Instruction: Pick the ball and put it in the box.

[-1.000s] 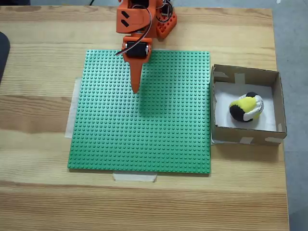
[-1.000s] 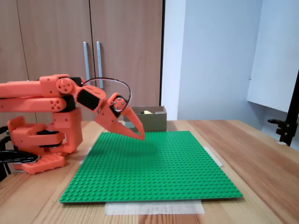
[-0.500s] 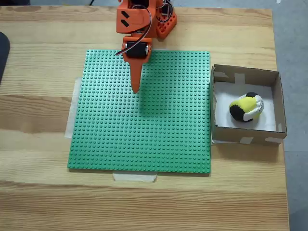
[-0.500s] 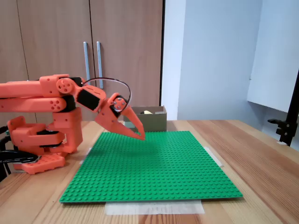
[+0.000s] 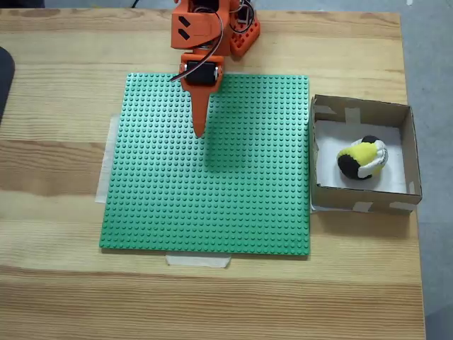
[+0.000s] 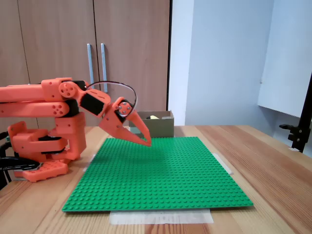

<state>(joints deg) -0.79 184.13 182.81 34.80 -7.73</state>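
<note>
The ball [image 5: 362, 158], with yellow, white and black patches, lies inside the brown cardboard box [image 5: 361, 112] at the right of the table, on its white bottom. In the side fixed view only a sliver of the ball [image 6: 154, 117] peeks over the wall of the box [image 6: 158, 126] at the far end. My orange gripper [image 5: 199, 132] hangs shut and empty above the green studded plate, far left of the box. From the side the gripper [image 6: 146, 143] points down and forward just above the plate.
The green studded plate [image 5: 233, 212] is taped to the wooden table and fills its middle. The arm's orange base [image 6: 41, 146] stands at the plate's back edge. Wooden cabinet doors [image 6: 112, 44] rise behind the table.
</note>
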